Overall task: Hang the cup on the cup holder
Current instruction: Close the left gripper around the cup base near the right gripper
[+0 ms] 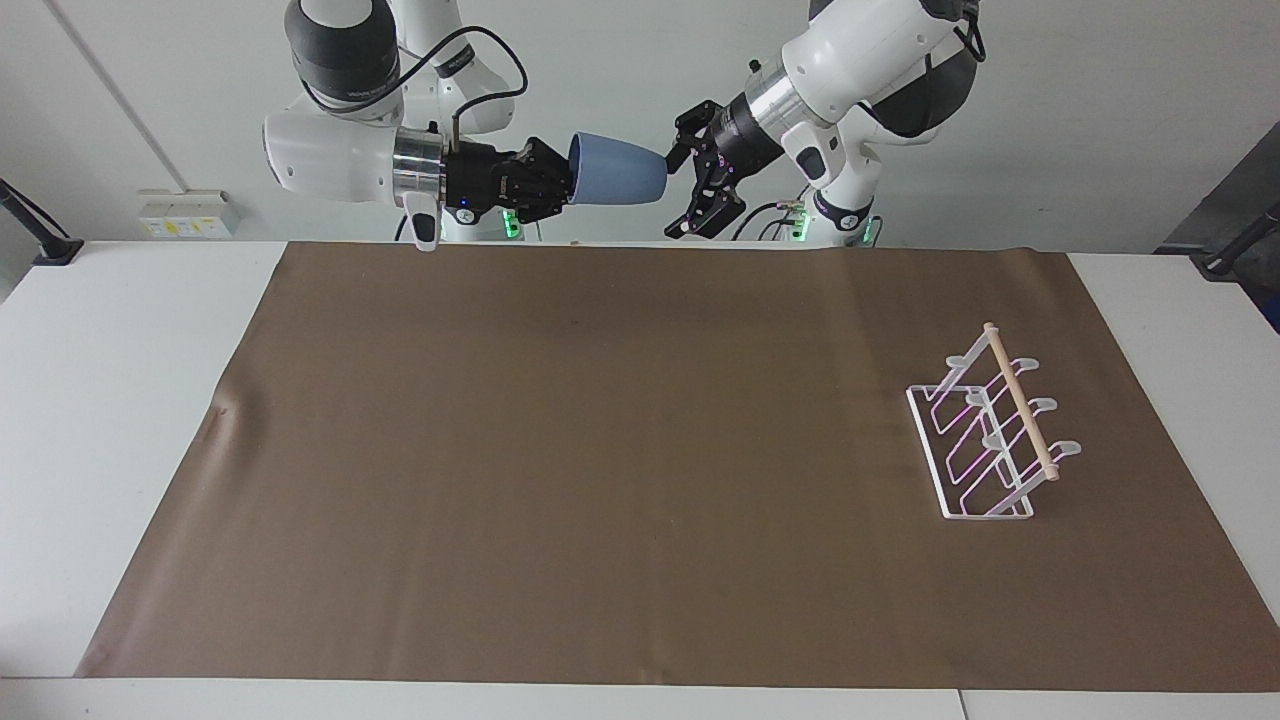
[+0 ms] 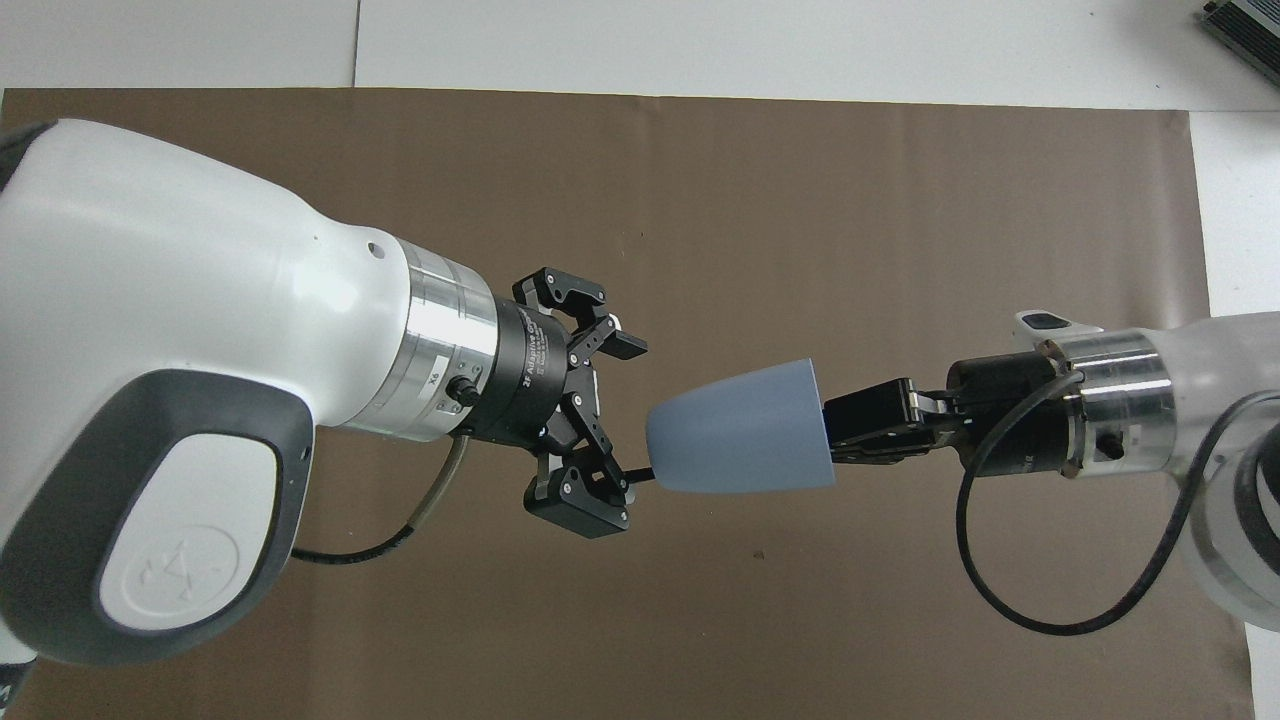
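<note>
Two hands raised over the middle of the brown mat, facing each other. Right hand clamped on the rim of the light-blue cup, one finger inside the mouth; cup held on its side in the air, base pointing at the left hand. Left hand spread wide, fingertips just beside the cup base, contact not discernible. White wire cup holder with wooden dowel standing on the mat toward the left arm's end of the desk, well apart from both hands.
</note>
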### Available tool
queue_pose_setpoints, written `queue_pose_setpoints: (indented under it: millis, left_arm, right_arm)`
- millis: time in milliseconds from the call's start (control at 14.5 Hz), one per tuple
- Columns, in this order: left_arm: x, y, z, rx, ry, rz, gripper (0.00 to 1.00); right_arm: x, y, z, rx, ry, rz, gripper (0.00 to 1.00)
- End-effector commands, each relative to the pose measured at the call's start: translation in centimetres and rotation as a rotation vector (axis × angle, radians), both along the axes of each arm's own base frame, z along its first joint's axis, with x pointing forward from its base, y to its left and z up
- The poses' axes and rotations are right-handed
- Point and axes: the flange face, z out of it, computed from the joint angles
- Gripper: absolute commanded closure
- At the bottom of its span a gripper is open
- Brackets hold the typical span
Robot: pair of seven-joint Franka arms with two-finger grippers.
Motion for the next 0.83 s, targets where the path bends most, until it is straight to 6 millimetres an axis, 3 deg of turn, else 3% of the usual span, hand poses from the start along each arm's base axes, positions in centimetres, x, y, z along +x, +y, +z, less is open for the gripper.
queue_pose_setpoints:
  millis: [0, 207, 758]
  left_arm:
    - [-2.2, -1.0, 0.7, 0.005, 0.043, 0.002, 0.00]
    - [-3.2, -1.9, 0.9, 0.013, 0.051, -0.022, 0.00]
    - [-5.8, -1.3, 2.3, 0.054, 0.056, -0.072, 0.00]
  right_arm:
    - [-0.4, 0.8, -0.7, 0.016, -0.035, -0.029, 1.00]
    - [-0.5, 1.1, -1.2, 0.003, -0.050, -0.048, 1.00]
    - [-0.6, 1.0, -1.2, 0.004, -0.048, -0.050, 1.00]
